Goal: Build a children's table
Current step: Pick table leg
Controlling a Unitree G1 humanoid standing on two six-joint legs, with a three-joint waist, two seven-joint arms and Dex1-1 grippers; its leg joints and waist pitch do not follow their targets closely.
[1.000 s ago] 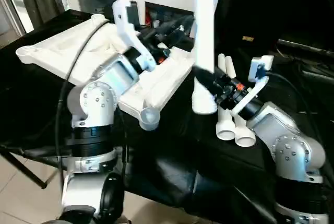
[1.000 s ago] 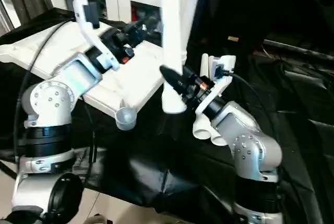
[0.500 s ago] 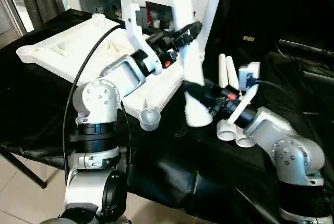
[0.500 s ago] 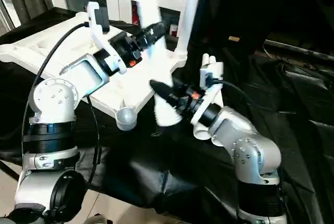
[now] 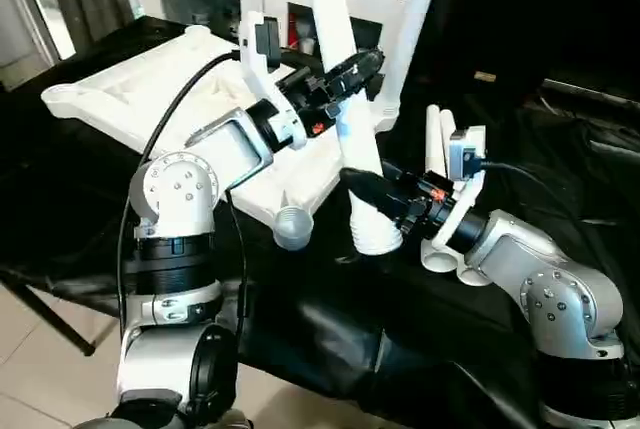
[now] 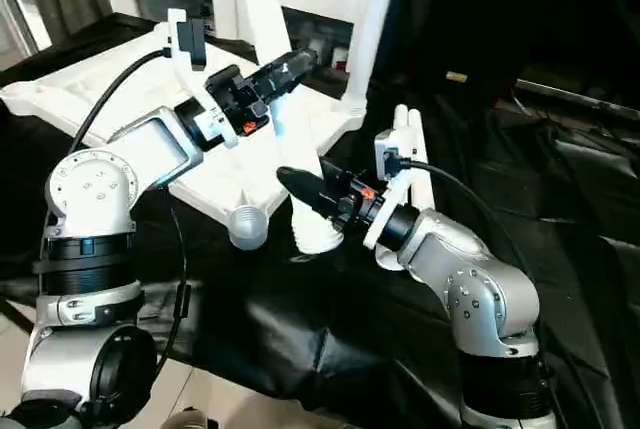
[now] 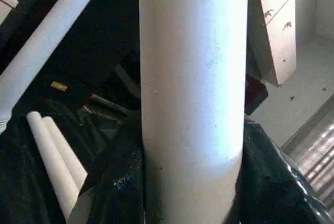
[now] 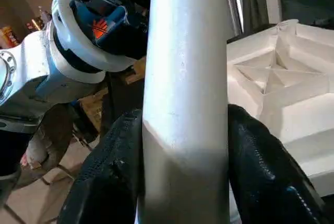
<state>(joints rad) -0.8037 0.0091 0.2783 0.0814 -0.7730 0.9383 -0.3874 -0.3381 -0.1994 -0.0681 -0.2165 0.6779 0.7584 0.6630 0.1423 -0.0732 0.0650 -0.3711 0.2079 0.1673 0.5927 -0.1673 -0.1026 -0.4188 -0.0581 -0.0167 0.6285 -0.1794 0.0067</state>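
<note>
Held nearly upright, leaning back: long white tapered tubular plastic leg (image 5: 345, 99), wide open end down. Right hand (image 5: 368, 187) clamped near that end, left hand (image 5: 350, 74) clamped higher. Just left: nearest empty corner socket (image 5: 289, 224) of white ribbed plastic children's tabletop (image 5: 150, 89), underside up.
</note>
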